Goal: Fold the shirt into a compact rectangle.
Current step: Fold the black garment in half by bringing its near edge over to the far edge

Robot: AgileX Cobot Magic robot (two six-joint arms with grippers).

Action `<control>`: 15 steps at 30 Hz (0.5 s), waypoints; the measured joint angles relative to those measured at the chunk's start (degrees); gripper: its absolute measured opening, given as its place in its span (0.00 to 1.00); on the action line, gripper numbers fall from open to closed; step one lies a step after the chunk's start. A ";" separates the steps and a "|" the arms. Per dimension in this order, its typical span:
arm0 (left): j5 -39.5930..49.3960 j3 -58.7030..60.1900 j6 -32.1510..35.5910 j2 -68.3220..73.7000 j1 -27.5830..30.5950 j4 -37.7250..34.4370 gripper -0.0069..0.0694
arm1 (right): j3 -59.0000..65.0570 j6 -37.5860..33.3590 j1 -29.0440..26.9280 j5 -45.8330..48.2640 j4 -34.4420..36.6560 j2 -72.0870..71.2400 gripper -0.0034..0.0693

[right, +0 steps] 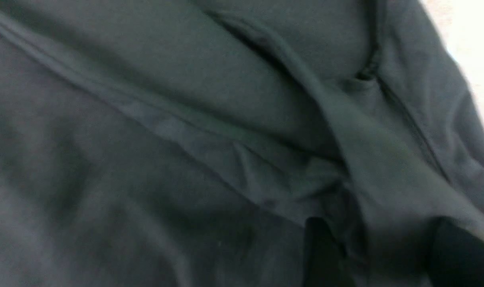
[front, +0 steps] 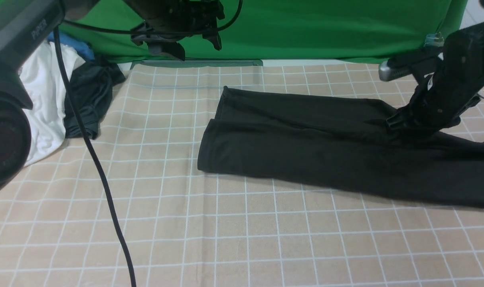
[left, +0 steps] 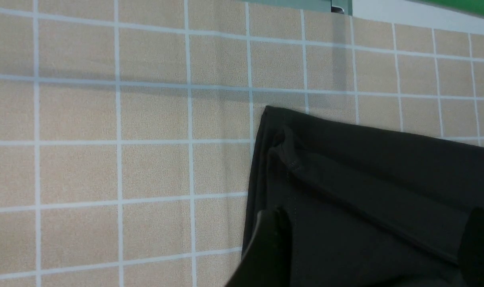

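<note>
Right gripper (front: 405, 121) is down on the shirt (front: 305, 151), fingers (right: 321, 255) straddling a fabric ridge. Can't tell if it's actually pinched. Left gripper (front: 190, 46) hangs spread wide, empty, above the shirt's left end. The shirt's a long folded band on the checked tablecloth (front: 226, 239).

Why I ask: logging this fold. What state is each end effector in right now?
Left end effector: open, holding nothing, raised clear of the shirt.
Right end effector: fingers either side of a shirt fold; grip cannot be told.
</note>
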 joint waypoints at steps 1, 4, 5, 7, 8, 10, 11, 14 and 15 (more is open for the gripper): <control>0.00 0.00 0.00 0.00 0.00 0.00 0.84 | 0.00 0.00 0.00 -0.15 -0.58 0.59 0.51; 0.00 0.00 0.00 0.00 0.00 0.00 0.84 | 0.00 0.00 0.00 -0.63 -1.63 1.36 0.41; 0.00 0.00 0.00 0.00 0.00 0.00 0.84 | 0.00 0.00 0.00 -0.87 -2.31 1.59 0.34; 0.00 0.00 0.00 0.00 0.00 0.00 0.84 | 0.02 0.00 0.00 -1.39 -3.71 1.72 0.21; 0.00 0.00 0.06 0.00 0.00 0.00 0.84 | 0.02 0.06 0.00 -1.74 -4.38 1.72 0.15; 0.00 0.00 0.08 0.00 0.00 0.00 0.84 | -0.06 0.53 0.00 -2.63 -5.53 1.72 0.11; 0.00 0.00 0.08 0.00 0.00 0.00 0.84 | -0.12 0.54 0.00 -2.79 -5.67 1.72 0.11; 0.00 0.00 0.08 0.00 0.04 0.00 0.84 | -1.30 1.09 -0.54 -3.84 -6.30 1.72 0.11; 0.00 0.00 0.08 0.00 0.04 0.00 0.84 | -1.83 1.09 -0.84 -4.44 -6.49 1.72 0.11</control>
